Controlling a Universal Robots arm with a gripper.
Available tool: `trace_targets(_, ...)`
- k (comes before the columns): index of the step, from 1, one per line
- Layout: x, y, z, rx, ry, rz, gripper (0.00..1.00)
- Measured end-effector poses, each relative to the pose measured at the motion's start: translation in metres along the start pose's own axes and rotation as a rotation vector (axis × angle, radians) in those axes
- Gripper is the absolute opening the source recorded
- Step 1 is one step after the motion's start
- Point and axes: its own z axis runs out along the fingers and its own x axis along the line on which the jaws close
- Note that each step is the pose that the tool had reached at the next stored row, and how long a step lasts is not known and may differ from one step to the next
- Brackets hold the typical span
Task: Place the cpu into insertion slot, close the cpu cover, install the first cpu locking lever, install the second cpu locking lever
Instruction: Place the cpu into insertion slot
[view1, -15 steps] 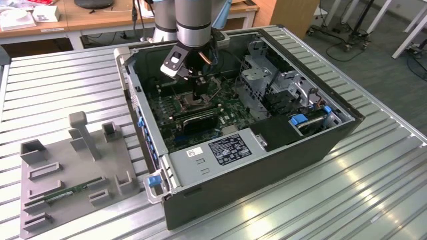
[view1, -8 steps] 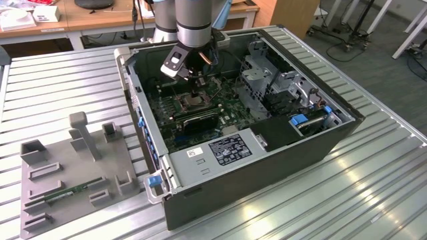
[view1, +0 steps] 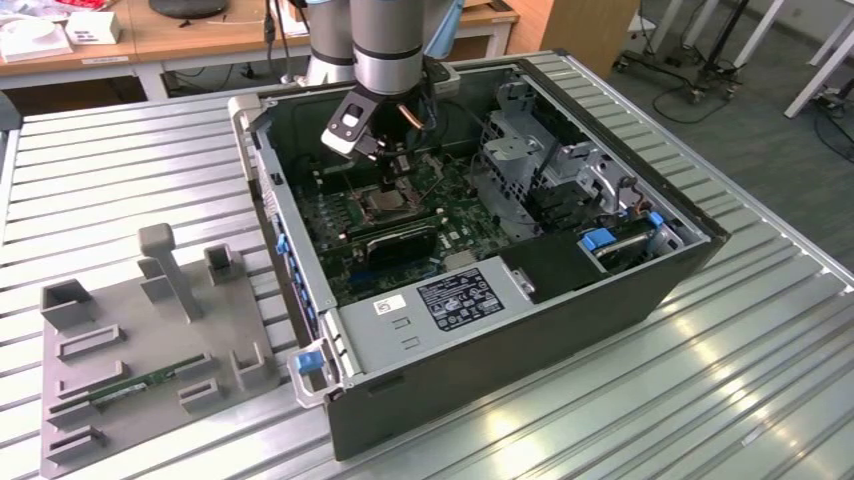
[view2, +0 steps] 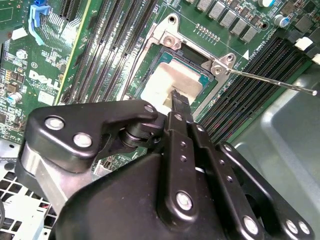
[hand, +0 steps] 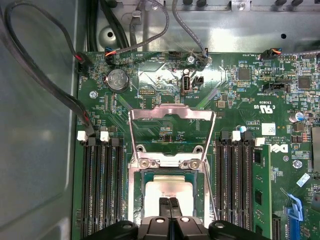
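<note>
The gripper (hand: 169, 201) is down inside the open computer case (view1: 534, 330), with its two black fingers pressed together and nothing pinched between them. In both wrist views the closed tips sit directly over the pale face of the chip (view2: 162, 82). I cannot tell whether they touch it. The chip lies flat in the socket (hand: 200, 192).

Just beyond the tips, the socket's cover (hand: 172, 107) is swung back on its hinge, and the green board shows through its square cut-out. In the second wrist view a thin metal lever (view2: 272, 83) juts out sideways from a corner of the socket, close to the fingers.

Rows of memory slots (hand: 102, 190) flank the gripper on both sides, and one of them holds a memory stick (hand: 260, 190). Farther past the cover are a coin battery (hand: 118, 78) and looping black cables (hand: 30, 65).
</note>
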Motion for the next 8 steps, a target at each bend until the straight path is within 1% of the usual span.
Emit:
trace_targets(5, 0.0000, 0.0000, 0.0003, 0.0000, 0.0001, 0.000, 0.11)
trace_targets(8, -0.0002, -0.0003, 0.0047, 0.0000, 0.0000, 0.001, 0.11)
